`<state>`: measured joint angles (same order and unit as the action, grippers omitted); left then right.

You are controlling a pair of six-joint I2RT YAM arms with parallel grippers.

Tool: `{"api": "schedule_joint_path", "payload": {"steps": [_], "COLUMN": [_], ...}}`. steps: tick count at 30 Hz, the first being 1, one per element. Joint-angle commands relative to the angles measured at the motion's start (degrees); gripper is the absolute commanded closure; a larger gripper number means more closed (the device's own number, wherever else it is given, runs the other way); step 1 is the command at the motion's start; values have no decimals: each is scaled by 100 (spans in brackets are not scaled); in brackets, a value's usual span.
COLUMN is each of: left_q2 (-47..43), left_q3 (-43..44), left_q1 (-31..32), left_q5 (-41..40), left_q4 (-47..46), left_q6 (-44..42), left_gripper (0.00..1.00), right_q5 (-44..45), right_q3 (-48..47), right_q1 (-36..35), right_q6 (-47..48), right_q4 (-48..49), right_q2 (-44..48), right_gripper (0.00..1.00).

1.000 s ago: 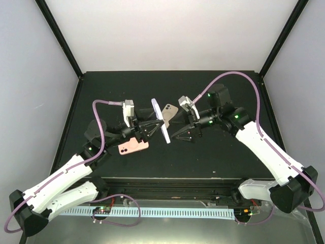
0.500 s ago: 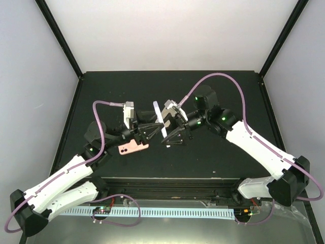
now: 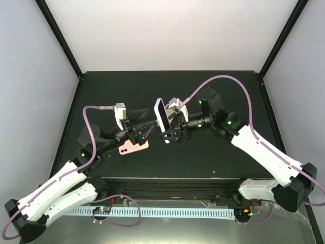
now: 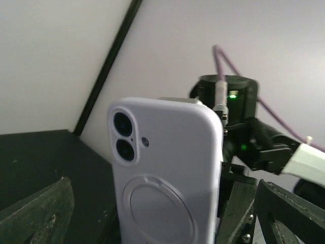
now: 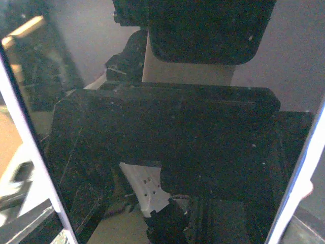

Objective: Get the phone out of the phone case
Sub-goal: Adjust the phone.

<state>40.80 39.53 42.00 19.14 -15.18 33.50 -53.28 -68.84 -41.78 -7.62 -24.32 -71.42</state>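
Item 1: pink phone (image 3: 133, 147), flat on the black surface (image 3: 213, 162), just below the left pincer.

Item 2: left pincer (image 3: 143, 129), jaws spread wide, holding nothing. It sits apart from the case, and its fingers (image 4: 35, 216) point towards the case without contact.

Item 3: phone case (image 3: 160, 113), lilac, upright and raised off the surface, its camera cut-out at the top and its back facing the left arm. The phone (image 5: 167, 152) is seated inside, its dark screen facing the right wrist camera.

Item 4: right pincer (image 3: 167, 125), closed on the phone case by its edges and carrying it.
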Motion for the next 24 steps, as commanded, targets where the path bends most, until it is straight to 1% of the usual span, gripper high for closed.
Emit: {"api": "schedule_joint_path", "payload": {"steps": [1,3,5,9,12,15,18,20,22,24], "left_q2": [-185,-122,38,547,891,1183,1367,1495,1639,1732], "left_q3": [378,410,467,543,675,813,829,828,850,846], "left_q1": [-2,34,66,178,273,326,333,338,346,352], "left_q5": [-956,-1192,-1315,-1195,-993,-1076,-1118,-1055,-968,-924], "left_q4": [1418,1675,1818,1638,1449,1481,1285,1077,927,776], "left_q6": [-121,-20,31,48,73,160,287,350,406,458], "left_gripper": [1,1,8,19,23,23,29,35,44,49], "right_q5": [2294,3031,3661,4490,5022,5299,5369,5403,5430,5469], "right_q3": [80,168,220,283,313,365,405,399,374,364], "right_q1": [-14,-62,-128,-262,-509,-650,-722,-755,-772,-794], "right_q6": [868,1109,1272,1477,1691,1807,1844,1832,1816,1803], "right_q4": [-446,-539,-607,-591,-605,-605,-601,-617,-641,-646], "right_q2": [334,366,375,426,469,519,543,526,512,517], "right_gripper": [26,26,26,26,26,26,26,26,26,26]}}
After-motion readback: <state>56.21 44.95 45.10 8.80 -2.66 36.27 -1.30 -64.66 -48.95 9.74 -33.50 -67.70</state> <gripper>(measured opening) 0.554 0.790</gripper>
